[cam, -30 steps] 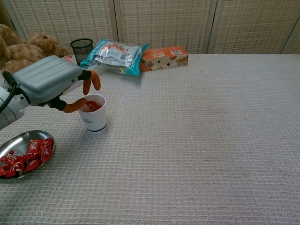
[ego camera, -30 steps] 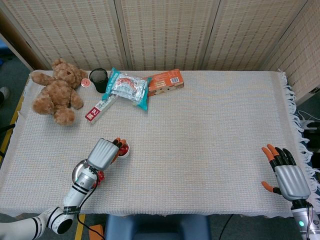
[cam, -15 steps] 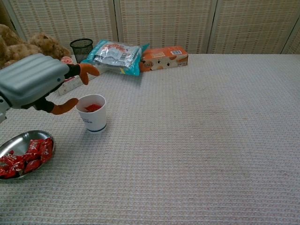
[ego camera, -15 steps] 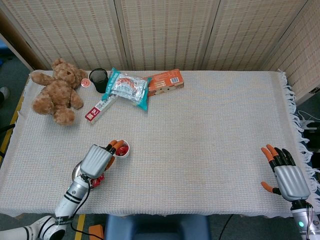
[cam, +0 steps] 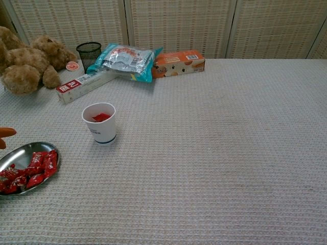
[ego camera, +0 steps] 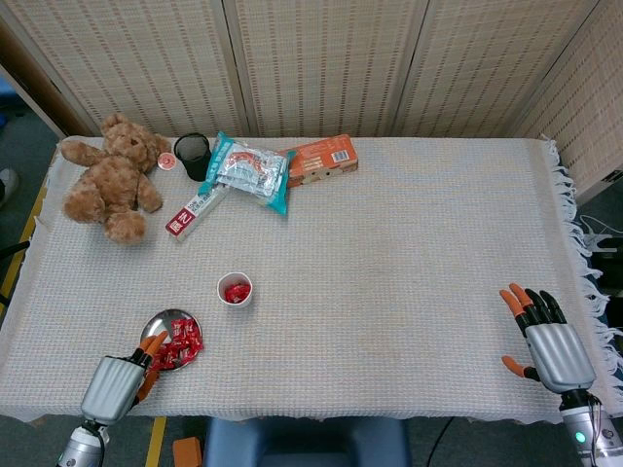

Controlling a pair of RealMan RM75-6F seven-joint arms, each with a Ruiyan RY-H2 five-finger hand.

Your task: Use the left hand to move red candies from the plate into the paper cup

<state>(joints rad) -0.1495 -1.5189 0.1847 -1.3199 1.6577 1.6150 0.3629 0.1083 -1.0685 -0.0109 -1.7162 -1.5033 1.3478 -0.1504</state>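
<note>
A white paper cup (ego camera: pixel 235 289) (cam: pixel 100 123) stands upright with red candy inside. Left of it and nearer the front edge lies a round metal plate (ego camera: pixel 163 324) (cam: pixel 19 155) holding several red candies (ego camera: pixel 179 343) (cam: pixel 29 169). My left hand (ego camera: pixel 120 381) hovers at the table's front-left edge, just beside the plate, fingers apart and holding nothing; the chest view shows only an orange fingertip (cam: pixel 6 132). My right hand (ego camera: pixel 545 336) hovers open near the front-right corner, far from both.
At the back left sit a teddy bear (ego camera: pixel 112 175), a black mesh cup (ego camera: pixel 193 154), a red-and-white box (ego camera: pixel 195 211), a foil snack bag (ego camera: pixel 249 167) and an orange box (ego camera: pixel 321 159). The cloth's fringed edge runs along the right side.
My left hand has drawn back from over the cup toward the front-left edge, past the plate, leaving the cup uncovered. My right hand has barely moved.
</note>
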